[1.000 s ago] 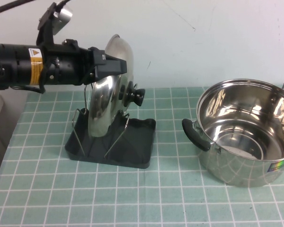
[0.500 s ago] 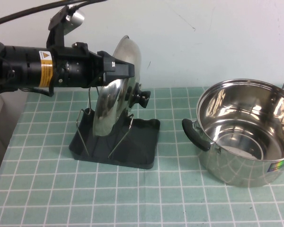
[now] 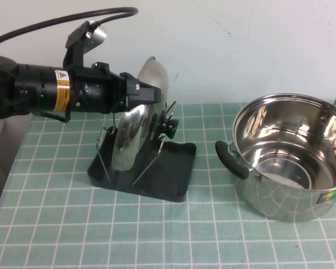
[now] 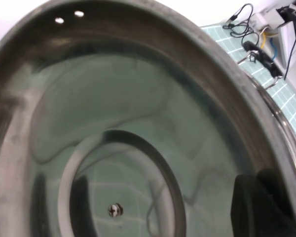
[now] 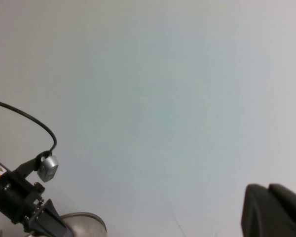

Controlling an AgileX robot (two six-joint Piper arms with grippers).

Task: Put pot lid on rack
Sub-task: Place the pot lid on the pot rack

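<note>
Shiny silver pot lid (image 3: 135, 126) with black knob (image 3: 171, 126), black rack (image 3: 173, 171), green-and-white checked table (image 3: 157, 235).

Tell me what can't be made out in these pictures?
- Whether the lid rests its full weight on the rack: high view, lid and wires hide the contact.
- Left gripper fingertips on the lid's rim: high view, the gripper body covers them.
- Right gripper: right wrist view, cut off by the edge; absent from the high view.
- Pot: its right side is cropped.
</note>
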